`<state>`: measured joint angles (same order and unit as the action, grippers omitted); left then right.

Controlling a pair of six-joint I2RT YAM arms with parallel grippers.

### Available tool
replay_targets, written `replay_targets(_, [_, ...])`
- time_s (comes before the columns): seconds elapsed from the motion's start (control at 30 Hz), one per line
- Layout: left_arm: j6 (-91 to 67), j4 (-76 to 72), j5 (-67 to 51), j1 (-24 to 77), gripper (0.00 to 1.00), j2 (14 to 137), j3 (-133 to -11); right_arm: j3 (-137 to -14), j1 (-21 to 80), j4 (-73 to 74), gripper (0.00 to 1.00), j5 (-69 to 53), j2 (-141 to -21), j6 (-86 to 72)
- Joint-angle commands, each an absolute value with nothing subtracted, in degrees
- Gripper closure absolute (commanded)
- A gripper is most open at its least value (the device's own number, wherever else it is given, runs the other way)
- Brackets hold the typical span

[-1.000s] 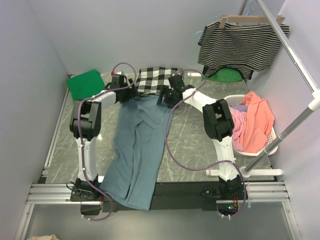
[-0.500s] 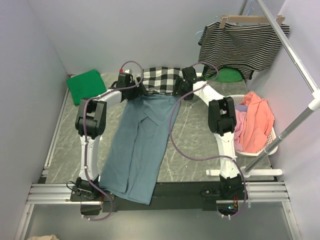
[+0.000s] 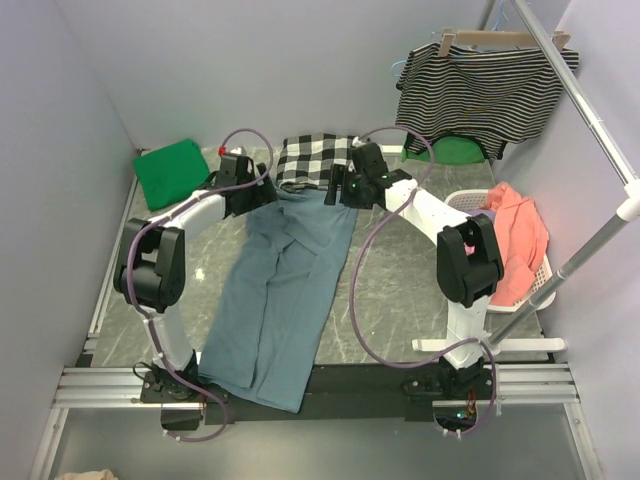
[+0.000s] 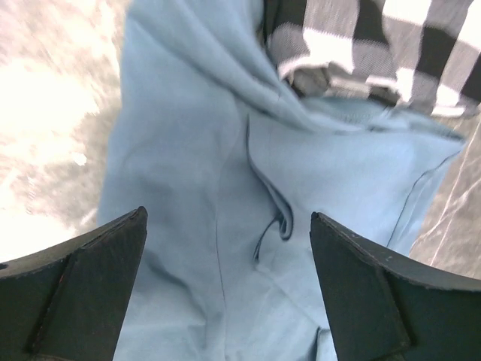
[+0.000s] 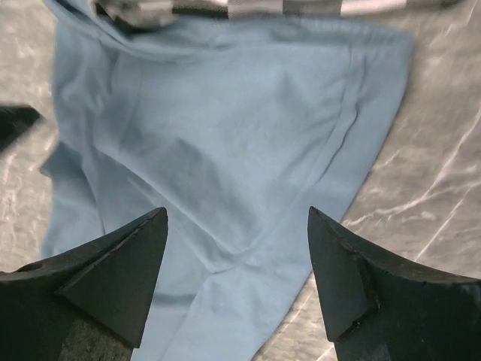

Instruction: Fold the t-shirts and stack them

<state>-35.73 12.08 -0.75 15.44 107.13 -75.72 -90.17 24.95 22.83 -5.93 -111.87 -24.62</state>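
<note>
Early going — slate-blue t-shirt (image 3: 285, 290) lies long, half-folded | green t-shirt (image 3: 170, 170) well apart, unstacked | left gripper (image 4: 227, 218) and right gripper (image 5: 237, 214) wide open, empty

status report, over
Left gripper open, right gripper open, nothing held. Blue t-shirt lying in a long strip, not yet stacked. Checked cloth overlaps its far edge.

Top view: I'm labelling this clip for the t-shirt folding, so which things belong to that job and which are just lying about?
Job: slate-blue t-shirt, laid out; folded green t-shirt, far left corner; left tool and right tool, both open over the blue shirt.
Lying about: checked cloth; striped top, hung up; basket with coral clothes.
</note>
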Motion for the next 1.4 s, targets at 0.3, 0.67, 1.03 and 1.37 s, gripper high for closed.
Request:
replay_targets(0.3, [-29.0, 2.0, -12.4, 3.1, 0.03, 117.7, -81.0, -85.7, 21.3, 17.5, 0.17, -4.0, -115.1, -24.4])
replay_targets(0.67, [-24.8, -1.2, -31.7, 0.7, 0.01, 129.4, -89.9, -88.5, 17.0, 14.9, 0.18, -13.8, -121.9, -23.5])
replay_targets(1.03, [-20.8, 7.7, -39.6, 1.8, 0.07, 133.9, -94.9, -92.5, 16.7, 13.9, 0.19, -22.2, -128.7, -24.5])
replay_targets(1.37, [-20.7, 9.4, -39.5, 4.0, 0.52, 136.8, -100.5, -96.1, 16.5, 13.2, 0.52, -24.7, -132.1, -25.3])
